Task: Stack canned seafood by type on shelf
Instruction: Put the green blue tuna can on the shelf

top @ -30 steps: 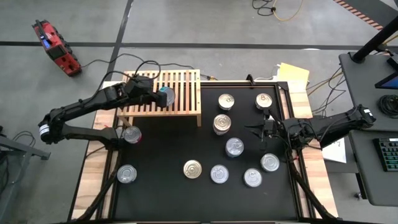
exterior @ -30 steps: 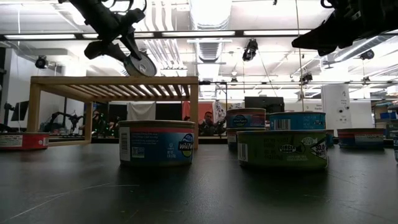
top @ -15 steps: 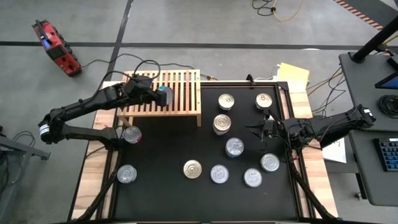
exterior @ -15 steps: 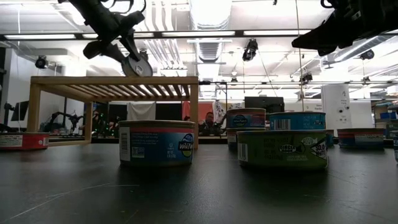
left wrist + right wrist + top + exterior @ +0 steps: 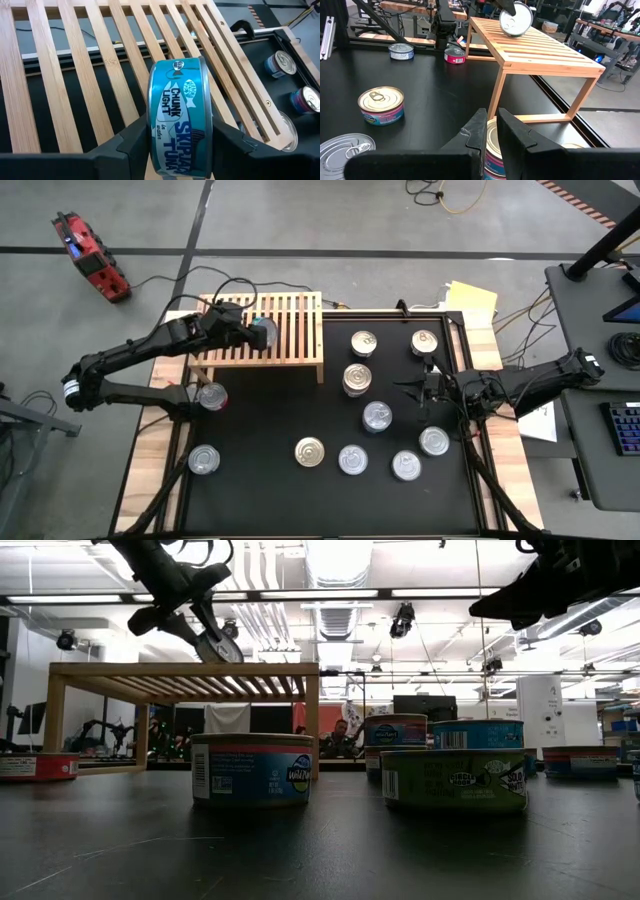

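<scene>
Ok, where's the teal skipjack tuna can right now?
In the high view it's at the table's back left, on edge in the left gripper, the tuna can just above the wooden shelf.

The shelf [image 5: 262, 330] stands at the desk's [image 5: 260, 470] far left corner; the left gripper [image 5: 258, 335] hangs over its slats, closed around a tilted can [image 5: 266, 334]; two cans [image 5: 211, 395] lie in front of the shelf; eight more [image 5: 357, 379] can tops show across the desk's middle and right; the right gripper [image 5: 420, 387] hovers among them, fingers together.
</scene>
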You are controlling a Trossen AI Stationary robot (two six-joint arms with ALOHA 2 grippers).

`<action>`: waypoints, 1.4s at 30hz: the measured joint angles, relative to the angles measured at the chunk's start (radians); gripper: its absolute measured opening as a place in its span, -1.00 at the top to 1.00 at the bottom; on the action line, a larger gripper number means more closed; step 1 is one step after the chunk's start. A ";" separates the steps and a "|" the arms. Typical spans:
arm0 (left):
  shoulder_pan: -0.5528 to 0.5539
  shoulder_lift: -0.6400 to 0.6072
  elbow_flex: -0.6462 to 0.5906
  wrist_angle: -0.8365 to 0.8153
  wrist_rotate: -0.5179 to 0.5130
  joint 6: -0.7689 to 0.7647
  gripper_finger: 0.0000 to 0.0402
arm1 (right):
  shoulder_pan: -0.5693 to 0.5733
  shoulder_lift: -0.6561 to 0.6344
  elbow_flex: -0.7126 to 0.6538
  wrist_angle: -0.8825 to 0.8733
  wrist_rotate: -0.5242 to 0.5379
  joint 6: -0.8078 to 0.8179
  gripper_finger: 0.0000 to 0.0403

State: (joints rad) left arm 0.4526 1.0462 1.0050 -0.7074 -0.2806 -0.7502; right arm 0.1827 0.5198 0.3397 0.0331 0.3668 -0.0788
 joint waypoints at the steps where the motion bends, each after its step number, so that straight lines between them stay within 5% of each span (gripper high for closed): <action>1: 0.000 0.000 0.000 0.000 0.000 0.000 0.24 | 0.000 0.000 0.000 0.000 0.000 0.000 0.83; 19: 0.000 0.000 0.000 -0.022 -0.053 0.002 -0.28 | 0.000 0.000 0.000 -0.009 0.000 0.000 0.83; 36: 0.000 -0.001 0.076 -0.119 -0.130 0.098 -0.32 | 0.000 0.000 0.000 -0.009 0.000 0.000 0.83; 42: -0.009 -0.001 0.131 -0.112 -0.085 0.251 -0.32 | 0.000 0.000 0.000 -0.009 0.000 0.000 0.83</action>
State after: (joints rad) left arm 0.4441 1.0451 1.1364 -0.8195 -0.3658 -0.4991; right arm 0.1829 0.5194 0.3397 0.0236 0.3671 -0.0791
